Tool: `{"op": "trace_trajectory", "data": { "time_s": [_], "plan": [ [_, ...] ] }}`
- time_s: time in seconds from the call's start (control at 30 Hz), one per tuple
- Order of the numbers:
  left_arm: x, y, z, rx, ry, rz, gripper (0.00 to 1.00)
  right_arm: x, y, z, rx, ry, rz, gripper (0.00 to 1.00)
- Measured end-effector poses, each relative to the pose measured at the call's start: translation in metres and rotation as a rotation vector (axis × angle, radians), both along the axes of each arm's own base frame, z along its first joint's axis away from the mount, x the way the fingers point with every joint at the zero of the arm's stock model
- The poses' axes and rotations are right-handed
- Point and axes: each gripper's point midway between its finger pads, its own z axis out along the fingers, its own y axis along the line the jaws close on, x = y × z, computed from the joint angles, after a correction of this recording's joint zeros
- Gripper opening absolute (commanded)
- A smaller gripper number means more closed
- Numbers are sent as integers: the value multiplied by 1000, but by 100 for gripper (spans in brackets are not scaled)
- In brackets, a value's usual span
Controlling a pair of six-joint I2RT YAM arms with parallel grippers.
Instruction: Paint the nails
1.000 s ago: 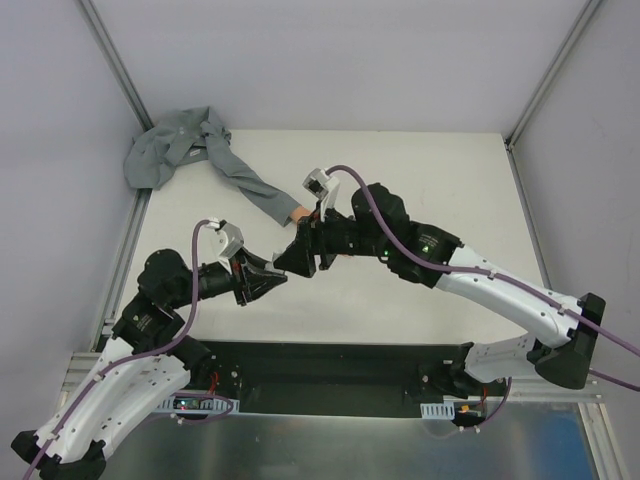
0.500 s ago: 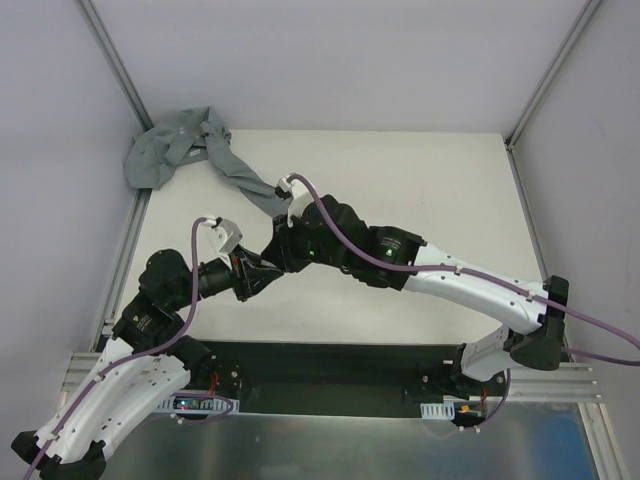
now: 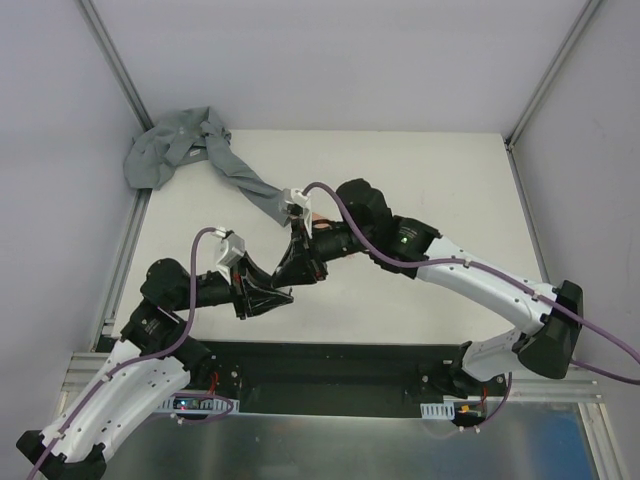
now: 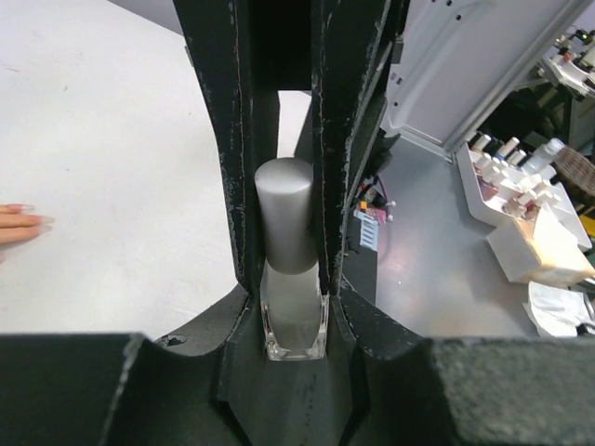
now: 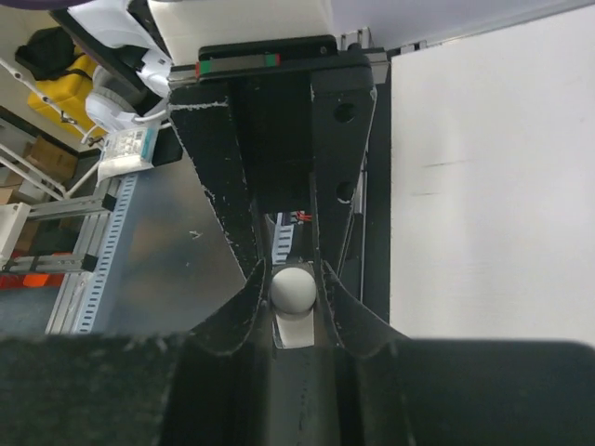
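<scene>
My left gripper (image 3: 268,296) is shut on a small clear nail polish bottle (image 4: 293,316) with a silver-grey cap (image 4: 284,209); the right gripper's fingers run past the cap on both sides. Peach mannequin fingertips with nails (image 4: 20,221) show at the left edge of the left wrist view. In the top view the grey sleeve (image 3: 245,180) ends under my right wrist, which hides the hand. My right gripper (image 3: 300,264) is shut on a small white round-ended object (image 5: 293,290), just right of and above the left gripper.
The sleeve's bunched grey fabric (image 3: 170,150) lies at the back left corner. A black rail (image 3: 330,375) runs along the table's near edge. Off the table, a white tray of polish bottles (image 4: 521,181) shows in the left wrist view.
The right gripper swung left over the hand, then back right and slightly nearer. The left gripper with the bottle moved toward the near edge. The left stayed shut; the right closed.
</scene>
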Motion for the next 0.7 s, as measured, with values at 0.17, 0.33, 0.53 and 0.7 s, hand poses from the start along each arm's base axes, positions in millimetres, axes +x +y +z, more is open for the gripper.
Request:
{"op": "trace_trajectory", "data": {
  "time_s": [0.17, 0.33, 0.53, 0.7],
  "plan": [
    [-5, -1, -1, -4, 1, -27, 0, -3, -3, 2, 50, 7, -22, 32],
    [10, 3, -2, 28, -25, 56, 0, 22, -17, -1, -22, 54, -326, 70],
    [36, 9, -6, 63, -43, 200, 0, 40, -38, 13, -43, 46, -657, 72],
    [50, 12, -12, 92, -33, 261, 0, 57, -31, 23, -70, 14, -788, 63]
  ]
}}
